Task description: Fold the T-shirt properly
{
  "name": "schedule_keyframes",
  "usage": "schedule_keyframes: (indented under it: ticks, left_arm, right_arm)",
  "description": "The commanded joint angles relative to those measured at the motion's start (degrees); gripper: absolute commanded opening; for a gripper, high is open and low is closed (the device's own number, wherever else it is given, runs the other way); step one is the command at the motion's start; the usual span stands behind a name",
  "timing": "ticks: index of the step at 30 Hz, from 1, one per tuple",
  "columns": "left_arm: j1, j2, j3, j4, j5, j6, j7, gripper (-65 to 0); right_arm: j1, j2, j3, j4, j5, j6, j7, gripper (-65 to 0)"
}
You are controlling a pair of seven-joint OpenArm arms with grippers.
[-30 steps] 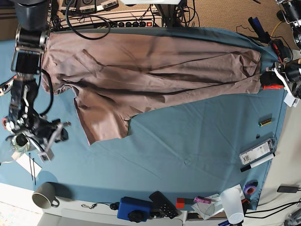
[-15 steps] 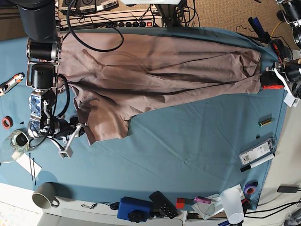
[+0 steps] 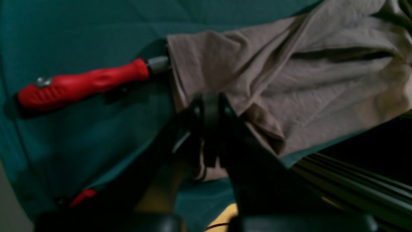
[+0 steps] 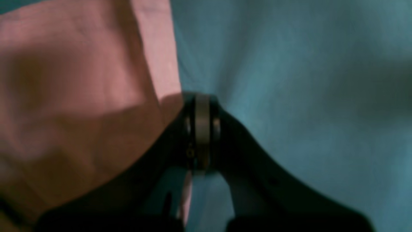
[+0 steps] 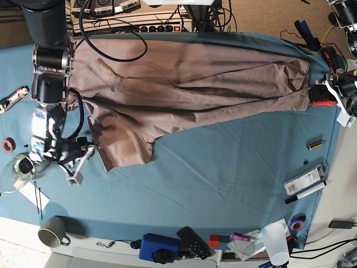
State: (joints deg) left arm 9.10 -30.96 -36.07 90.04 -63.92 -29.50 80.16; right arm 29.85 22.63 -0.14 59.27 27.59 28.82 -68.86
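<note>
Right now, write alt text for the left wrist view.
The black left gripper, jaws shut, hovers above an edge of the wrinkled dusty mauve cotton T-shirt on the teal-blue tablecloth. A red-handled tool lies beside it, its metal end running under the fabric.

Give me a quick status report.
Left gripper shut above T-shirt hem. Right gripper shut at sleeve edge; grip unclear. Red-handled tool touching the hem.
</note>
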Motion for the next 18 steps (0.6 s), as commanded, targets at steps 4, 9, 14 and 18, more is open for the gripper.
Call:
schedule_keyframes:
  ticks: [4,9,14,18]
  left_arm:
    - [-0.37,-1.29,-0.55,0.85,-1.27,-0.20,-0.16,-65.0]
    - [-0.37,-1.29,-0.55,0.85,-1.27,-0.20,-0.16,-65.0]
    - [-0.39,-1.29,-0.55,0.85,-1.31,-0.20,-0.16,-65.0]
    - [-0.37,-1.29,-0.55,0.85,-1.29,-0.22,-0.16,-65.0]
  right_arm:
    - [1.99,2.78,4.28,8.41,7.17,0.26,-7.48,-65.0]
    - [-0.37,4.04,8.81,12.48,10.12,1.07,-8.57,-65.0]
    - [-1.27,3.58,9.22,12.46,10.08,3.37,-4.22,-65.0]
    - [-1.27,2.82,5.66,12.41,8.31,3.78,-1.70,-57.1]
